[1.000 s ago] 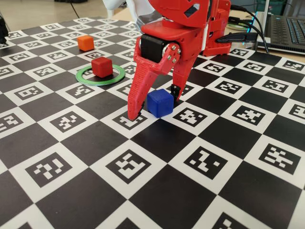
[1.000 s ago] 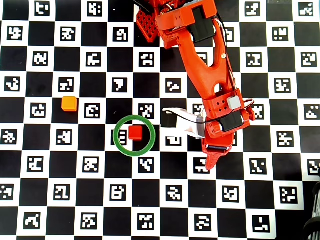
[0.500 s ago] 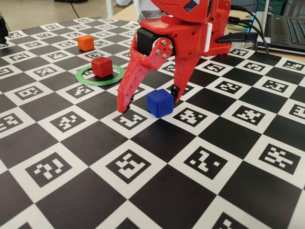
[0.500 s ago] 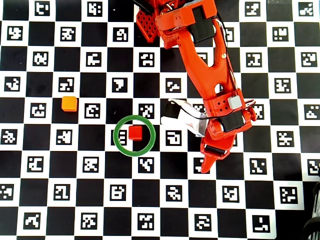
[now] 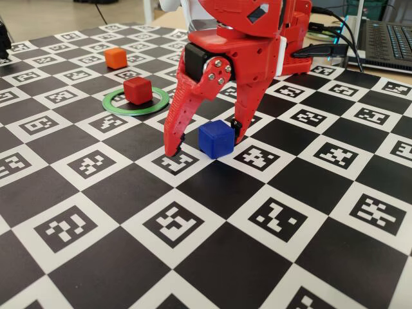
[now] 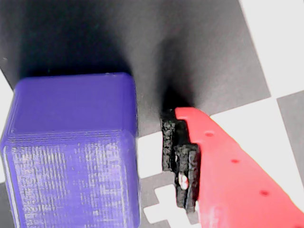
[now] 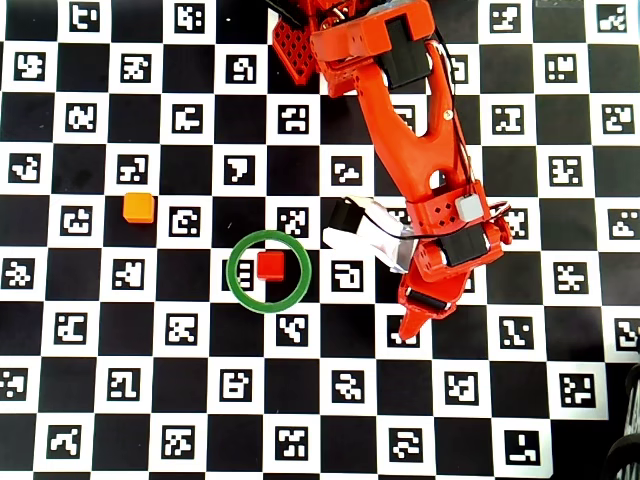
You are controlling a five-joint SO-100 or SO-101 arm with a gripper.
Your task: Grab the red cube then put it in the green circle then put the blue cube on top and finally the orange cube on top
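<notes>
My claw [image 5: 205, 143] is down at the board [image 5: 212, 187] with its jaws spread apart, one on each side of the blue cube [image 5: 215, 138]. In the fixed view my long red finger [image 5: 177, 129] comes down to the left of the cube with a clear gap between them, its tip at the board surface on a white square. My other finger, tipped with a black pad [image 5: 236, 125], sits just to the right of the cube and behind it, very close. In the wrist view the long finger stands beside the cube [image 6: 71, 152] with a strip of board showing between them, so it is near but not touching. I am holding nothing.

The cube rests flat on the board. From overhead my arm covers it; only my finger tip [image 7: 410, 325] pokes out below the wrist.

The red cube [image 7: 270, 265] lies inside the green ring [image 7: 236, 285], well to the left of my claw in the overhead view. The orange cube [image 7: 138, 207] sits farther left still, outside the ring.
</notes>
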